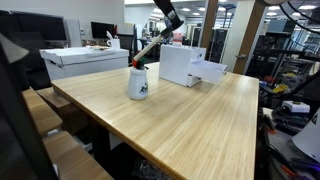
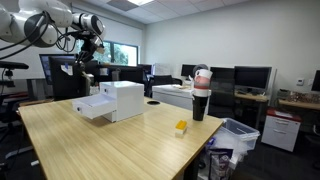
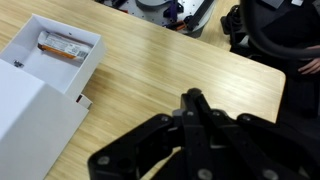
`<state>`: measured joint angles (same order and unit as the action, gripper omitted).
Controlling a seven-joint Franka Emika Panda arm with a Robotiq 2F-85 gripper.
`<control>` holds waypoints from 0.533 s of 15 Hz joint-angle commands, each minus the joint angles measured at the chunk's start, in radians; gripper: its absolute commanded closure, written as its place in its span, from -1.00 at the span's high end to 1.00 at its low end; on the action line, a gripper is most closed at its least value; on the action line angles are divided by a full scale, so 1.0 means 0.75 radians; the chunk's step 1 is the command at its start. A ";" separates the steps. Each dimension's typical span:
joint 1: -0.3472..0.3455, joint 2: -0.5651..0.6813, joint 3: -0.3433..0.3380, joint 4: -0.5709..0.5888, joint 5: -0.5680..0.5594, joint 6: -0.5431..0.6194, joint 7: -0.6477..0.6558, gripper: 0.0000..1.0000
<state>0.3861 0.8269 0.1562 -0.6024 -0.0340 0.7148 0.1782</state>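
My gripper (image 3: 190,97) hangs high above the wooden table (image 3: 150,60) with its black fingers nearly closed, most likely on something thin. It shows in both exterior views (image 1: 172,17) (image 2: 88,48), up in the air above and beside a white box (image 1: 178,64) (image 2: 122,99). The box (image 3: 25,110) has an open white tray (image 3: 62,50) at its side holding a brown and orange item (image 3: 68,47). The tray also shows in both exterior views (image 1: 208,70) (image 2: 95,108). The gripper touches nothing else.
A white mug (image 1: 138,84) with a long thin thing in it stands on the table (image 1: 200,125). A small yellow object (image 2: 181,127) lies on the wood. Desks, monitors and a bin (image 2: 236,135) surround the table.
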 commanded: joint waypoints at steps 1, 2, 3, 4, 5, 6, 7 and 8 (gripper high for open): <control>0.015 -0.013 -0.003 0.017 -0.021 -0.044 -0.013 -0.90; 0.015 -0.012 -0.004 0.021 -0.019 -0.044 -0.015 -0.90; 0.013 -0.012 -0.003 0.025 -0.016 -0.046 -0.016 -0.90; 0.011 -0.010 -0.003 0.028 -0.014 -0.048 -0.016 -0.90; 0.010 -0.009 -0.003 0.030 -0.013 -0.049 -0.017 -0.90; 0.006 -0.006 -0.003 0.032 -0.010 -0.051 -0.020 -0.90; 0.001 -0.003 -0.003 0.034 -0.008 -0.053 -0.022 -0.90; -0.002 -0.001 -0.004 0.035 -0.007 -0.056 -0.022 -0.90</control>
<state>0.3923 0.8269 0.1551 -0.5840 -0.0340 0.7072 0.1782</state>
